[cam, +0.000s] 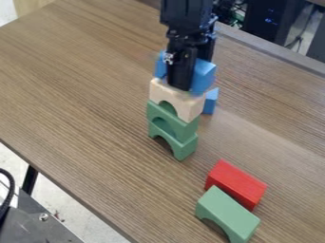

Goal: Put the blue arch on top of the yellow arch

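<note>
Nearest, lower left: metal plate with a screw (43, 217), beyond the near-left edge of the tabletop (76, 128); black table leg (30, 179) under that same edge. On the tabletop, toward its near end: loose green arch (230, 214), on its feet, opening facing the near-left edge. Red block (236, 182) just behind it, roughly parallel; can't tell if they touch.

Farther back, between near-left and far edges, well in from both: upright stack. Bottom up: lower green arch (185, 149), upper green arch (188, 129), pale yellow arch (191, 107). Blue arch (204, 77) at the top, over the yellow one; can't tell if it bears on it. Gripper (188, 76) points down, pinching the blue arch by its sides, blue showing on both sides of the near finger. Small blue block (210, 104) behind the stack, partly hidden.

Past the far edge: dark equipment with blue lights (270, 16), cables (297, 40).
</note>
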Available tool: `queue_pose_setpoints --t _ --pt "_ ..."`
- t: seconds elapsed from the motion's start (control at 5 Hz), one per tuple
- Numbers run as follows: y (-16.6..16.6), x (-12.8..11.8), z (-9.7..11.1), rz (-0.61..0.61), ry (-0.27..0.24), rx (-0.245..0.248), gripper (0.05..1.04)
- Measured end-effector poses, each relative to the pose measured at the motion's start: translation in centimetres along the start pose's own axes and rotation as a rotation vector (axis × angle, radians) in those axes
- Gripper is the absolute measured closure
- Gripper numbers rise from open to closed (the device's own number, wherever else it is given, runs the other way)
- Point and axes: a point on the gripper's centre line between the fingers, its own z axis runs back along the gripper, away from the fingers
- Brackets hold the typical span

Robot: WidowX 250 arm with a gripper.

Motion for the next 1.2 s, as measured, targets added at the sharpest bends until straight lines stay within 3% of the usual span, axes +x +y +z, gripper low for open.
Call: queue_pose_setpoints --t 0.4,0.6,0.8,1.2 --pt "0.02 0.2 -0.06 0.006 0.0 0.001 0.484" --pt "-0.04 0.19 -0.02 0.006 0.0 -0.002 0.403" --pt "-0.09 0.19 -0.02 0.006 0.0 -0.005 0.127" --pt "0.1 0.15 -0.21 0.008 0.0 0.004 0.085"
